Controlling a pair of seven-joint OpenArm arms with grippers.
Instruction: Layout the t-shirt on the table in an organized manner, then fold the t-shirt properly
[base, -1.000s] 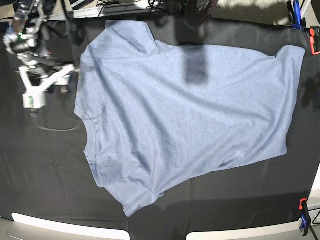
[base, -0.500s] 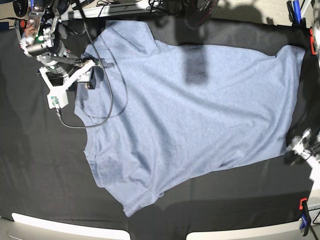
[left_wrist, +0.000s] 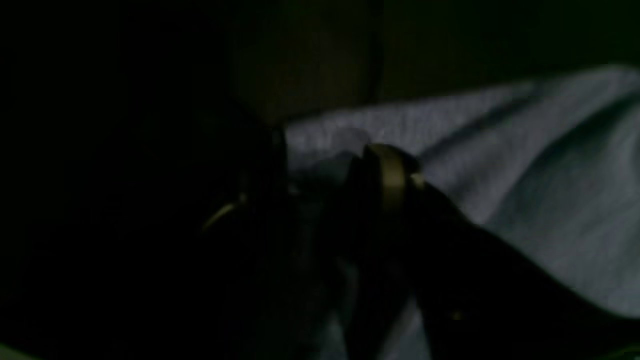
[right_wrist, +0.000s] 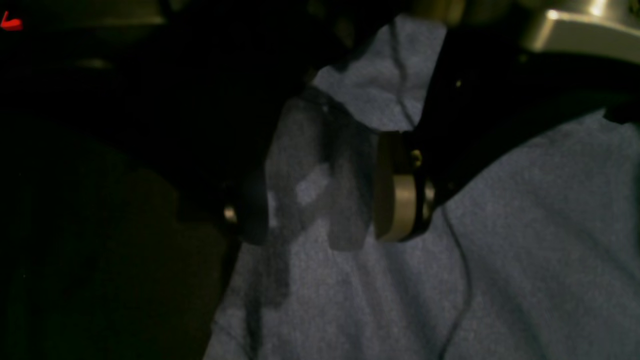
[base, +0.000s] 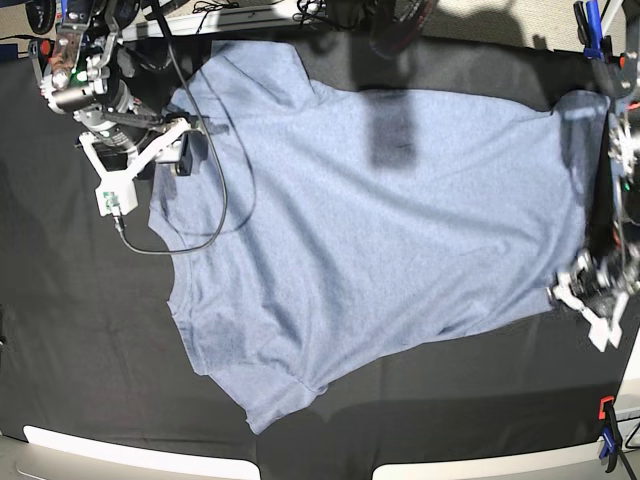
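On the table (base: 60, 330), the t-shirt (base: 380, 220) lies spread nearly flat but skewed, neckline toward the right arm's side and hem toward the left arm's side. The right gripper (right_wrist: 320, 195) hovers part open above the cloth at the shoulder edge, gripping nothing yet. The left gripper (left_wrist: 325, 185) sits low at the hem corner with fabric between its jaws; the dim wrist view does not show whether they have pinched it. The shirt looks light, soft and limp, so it will likely sag and drag. Corners and seamed edges seem the best holds.
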